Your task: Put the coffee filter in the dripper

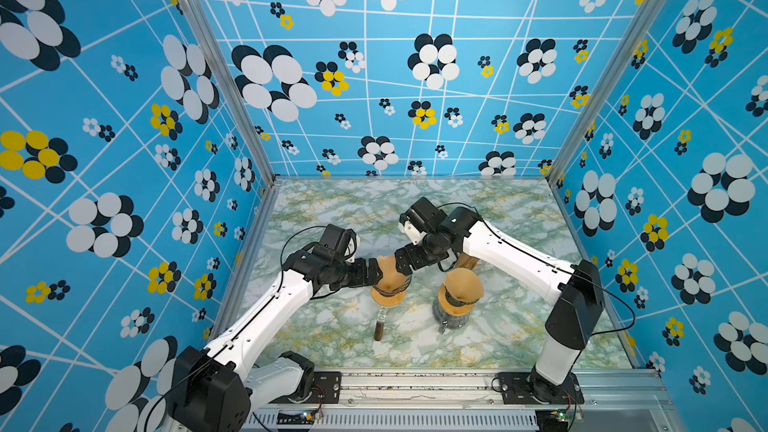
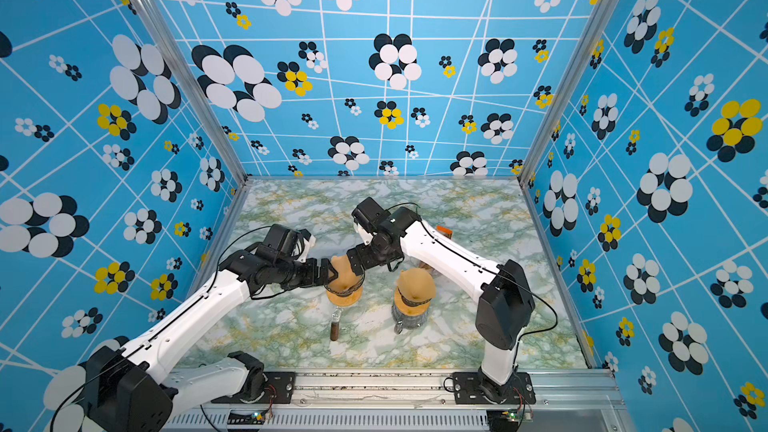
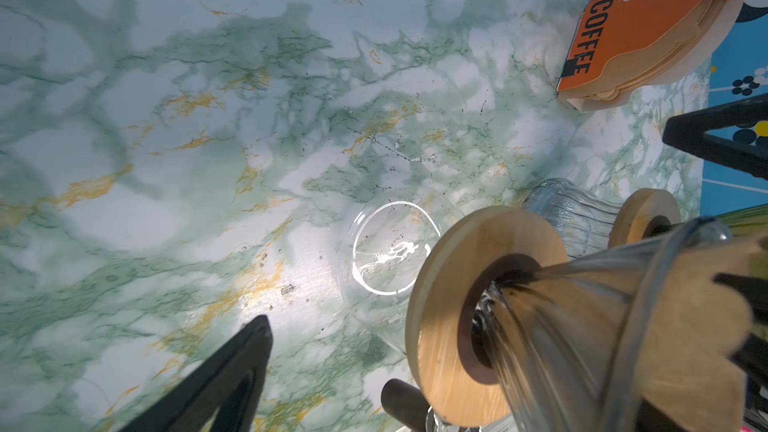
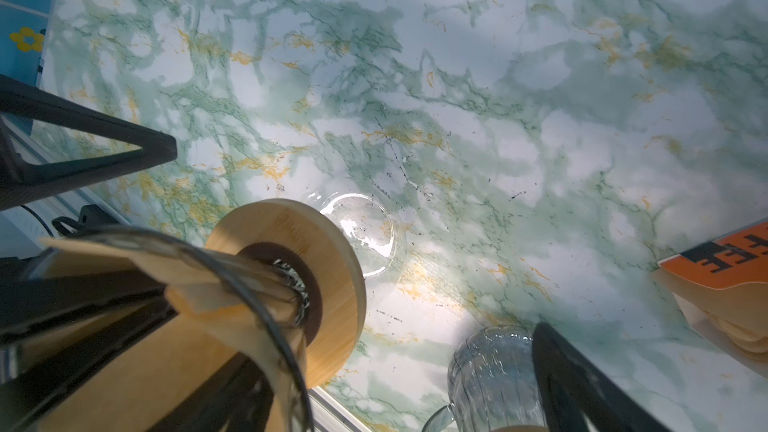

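Black capitals spell COFFEE on the orange filter pack (image 3: 648,31), which lies at 2 o'clock from the dripper (image 1: 388,293). The brown coffee filter (image 1: 390,273) sits in that dripper, its top above the glass rim. The left hand (image 1: 376,274) and right hand (image 1: 400,264) flank it, both spread wide (gripping nothing). A second dripper (image 1: 455,305) stands at 3 o'clock. Bare worktop (image 1: 332,201) stretches toward the 12 o'clock edge.

Left gripper (image 1: 375,274) and right gripper (image 1: 400,266) flank the coffee filter (image 1: 390,277)
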`<state>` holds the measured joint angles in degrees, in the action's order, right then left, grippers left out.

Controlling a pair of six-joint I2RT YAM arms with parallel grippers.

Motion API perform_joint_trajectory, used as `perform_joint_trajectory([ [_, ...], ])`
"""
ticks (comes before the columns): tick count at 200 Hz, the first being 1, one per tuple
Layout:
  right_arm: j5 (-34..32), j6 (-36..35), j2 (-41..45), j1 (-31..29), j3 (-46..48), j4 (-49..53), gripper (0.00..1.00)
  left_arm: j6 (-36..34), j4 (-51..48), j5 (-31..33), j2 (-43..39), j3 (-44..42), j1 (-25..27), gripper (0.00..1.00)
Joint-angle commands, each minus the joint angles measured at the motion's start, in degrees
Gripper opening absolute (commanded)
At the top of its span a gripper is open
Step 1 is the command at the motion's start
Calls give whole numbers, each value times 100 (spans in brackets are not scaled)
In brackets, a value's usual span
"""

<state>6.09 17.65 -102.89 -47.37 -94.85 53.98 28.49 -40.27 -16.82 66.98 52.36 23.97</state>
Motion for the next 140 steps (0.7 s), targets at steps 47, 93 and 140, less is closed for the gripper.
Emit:
perform_joint_trajectory([
  [47, 349, -133, 42, 19, 72, -64, 95, -53, -68, 101, -24, 37, -76, 99],
  [93, 372, -91, 124, 24, 177, -122, 95, -14, -95, 87, -145, -25, -85, 99],
  [140, 368, -85, 354, 19, 167, -241, 94, 14, -124, 43, -237, 20, -85, 99],
])
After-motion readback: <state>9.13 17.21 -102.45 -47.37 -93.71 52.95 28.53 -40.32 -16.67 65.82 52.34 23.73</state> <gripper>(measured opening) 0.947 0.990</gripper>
